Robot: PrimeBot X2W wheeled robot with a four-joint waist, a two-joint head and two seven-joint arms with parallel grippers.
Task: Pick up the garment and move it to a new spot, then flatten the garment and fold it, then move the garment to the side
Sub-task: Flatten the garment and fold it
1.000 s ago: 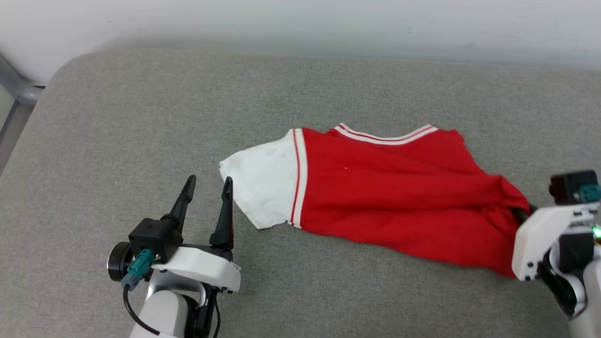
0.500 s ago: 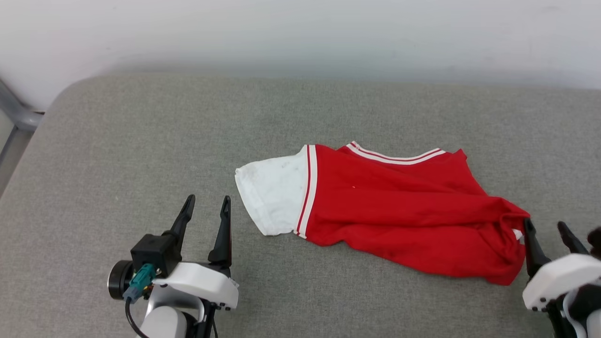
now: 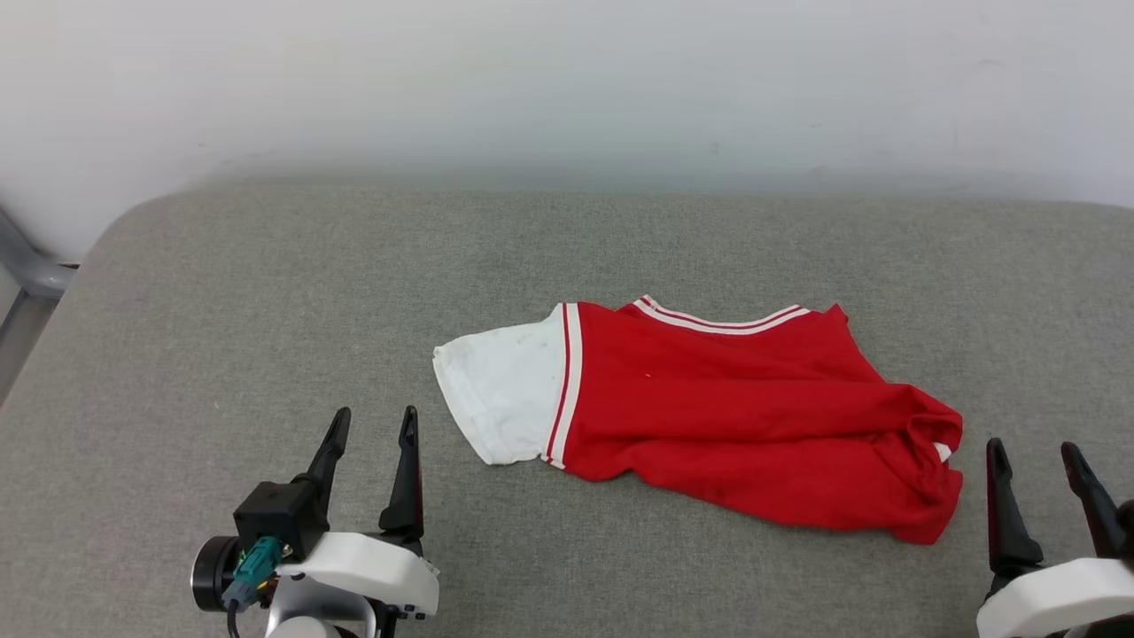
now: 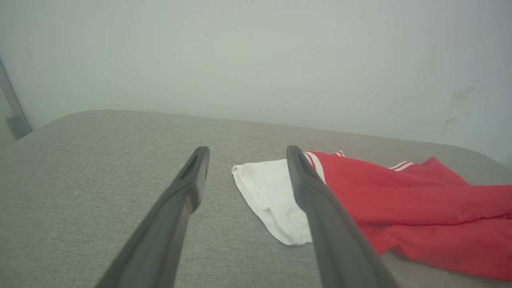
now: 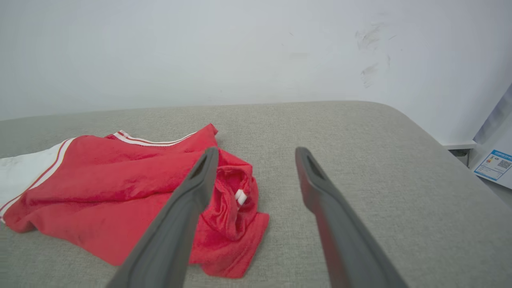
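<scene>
Grey cushion (image 3: 266, 292) runs to a white wall (image 3: 567, 89), metal bar (image 3: 27, 266) at far left. The garment (image 3: 726, 425) lies right of centre, long axis left to right, white sleeve (image 3: 500, 403) pointing left, collar (image 3: 718, 319) on the far edge, right end bunched. Now the left gripper (image 3: 374, 418): spread wide, empty, near the sleeve. And the right gripper (image 3: 1035, 447): spread wide, empty, beside the bunch.

The left gripper (image 3: 375, 412) and right gripper (image 3: 1033, 446) have long dark fingers (image 3: 407, 478) and white shells (image 3: 372, 567). The left bears a black camera (image 3: 275, 518) with a teal plug (image 3: 250, 563).
</scene>
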